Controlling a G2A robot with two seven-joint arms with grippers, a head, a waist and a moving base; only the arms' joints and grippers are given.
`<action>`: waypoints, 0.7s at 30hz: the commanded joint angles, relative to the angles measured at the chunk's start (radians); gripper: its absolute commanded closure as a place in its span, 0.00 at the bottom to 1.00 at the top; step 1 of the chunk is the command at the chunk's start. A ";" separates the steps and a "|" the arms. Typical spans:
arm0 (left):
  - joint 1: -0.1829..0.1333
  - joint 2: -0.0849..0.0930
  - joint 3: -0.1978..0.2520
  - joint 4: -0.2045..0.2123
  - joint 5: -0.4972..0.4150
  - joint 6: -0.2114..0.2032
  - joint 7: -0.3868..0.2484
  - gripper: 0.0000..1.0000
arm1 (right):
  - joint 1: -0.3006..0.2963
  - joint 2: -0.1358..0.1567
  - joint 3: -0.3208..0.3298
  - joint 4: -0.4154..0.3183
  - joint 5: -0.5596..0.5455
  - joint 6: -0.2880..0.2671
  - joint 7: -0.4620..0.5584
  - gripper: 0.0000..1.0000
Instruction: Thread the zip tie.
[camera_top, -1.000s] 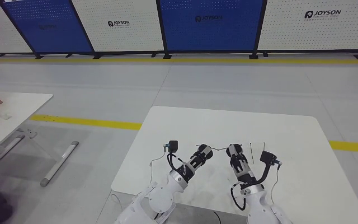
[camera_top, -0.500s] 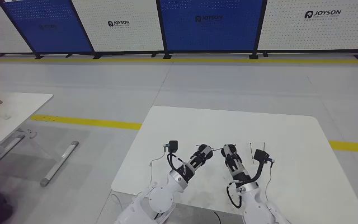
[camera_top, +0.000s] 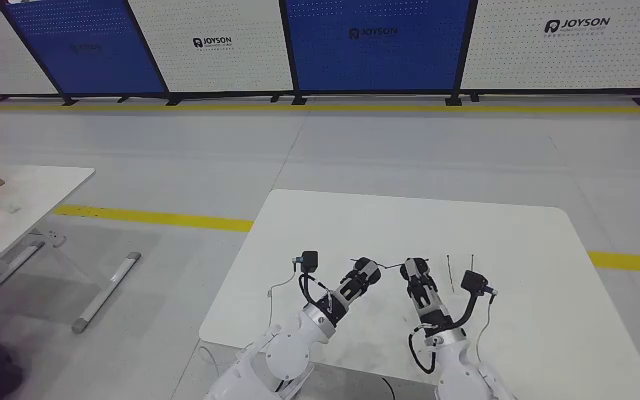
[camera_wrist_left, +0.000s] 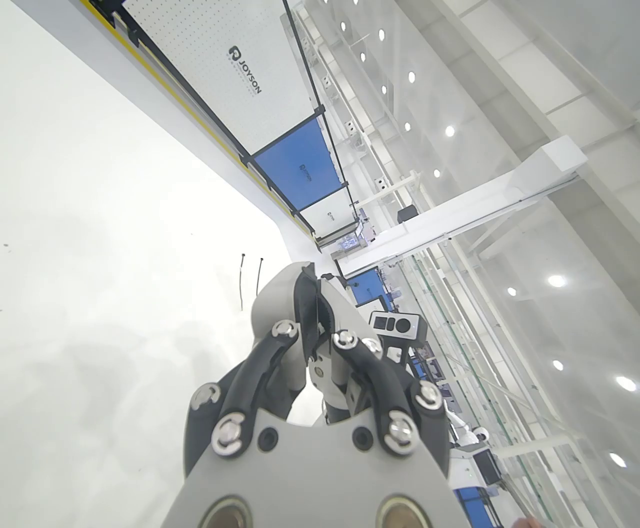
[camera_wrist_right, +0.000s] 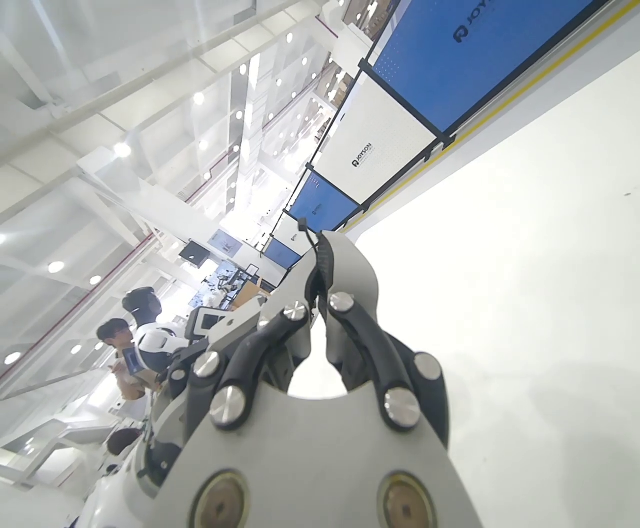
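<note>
My right gripper (camera_wrist_right: 322, 246) pinches the light, whippy zip tie (camera_wrist_right: 303, 226) near its head; my left gripper (camera_wrist_left: 309, 280) is closed, contents unclear.

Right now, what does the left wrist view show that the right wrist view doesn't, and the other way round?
Left wrist only: the left jaws, shut, and two spare ties lying side by side on the table beyond them.
Right wrist only: the right jaws, shut on the tie, whose head sticks out past their tips.
Both: the white table and the blue and white panels behind it.
</note>
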 joint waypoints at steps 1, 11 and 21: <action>-0.005 -0.001 0.005 0.004 -0.005 0.000 -0.007 1.00 | -0.001 -0.001 0.000 -0.001 -0.003 0.001 0.002 1.00; -0.012 -0.002 0.003 0.007 -0.104 -0.053 -0.078 1.00 | 0.002 -0.009 0.000 0.004 -0.007 -0.016 0.017 1.00; -0.015 -0.001 -0.010 0.014 -0.115 -0.048 -0.067 1.00 | -0.017 -0.013 0.012 -0.012 -0.024 -0.021 0.008 1.00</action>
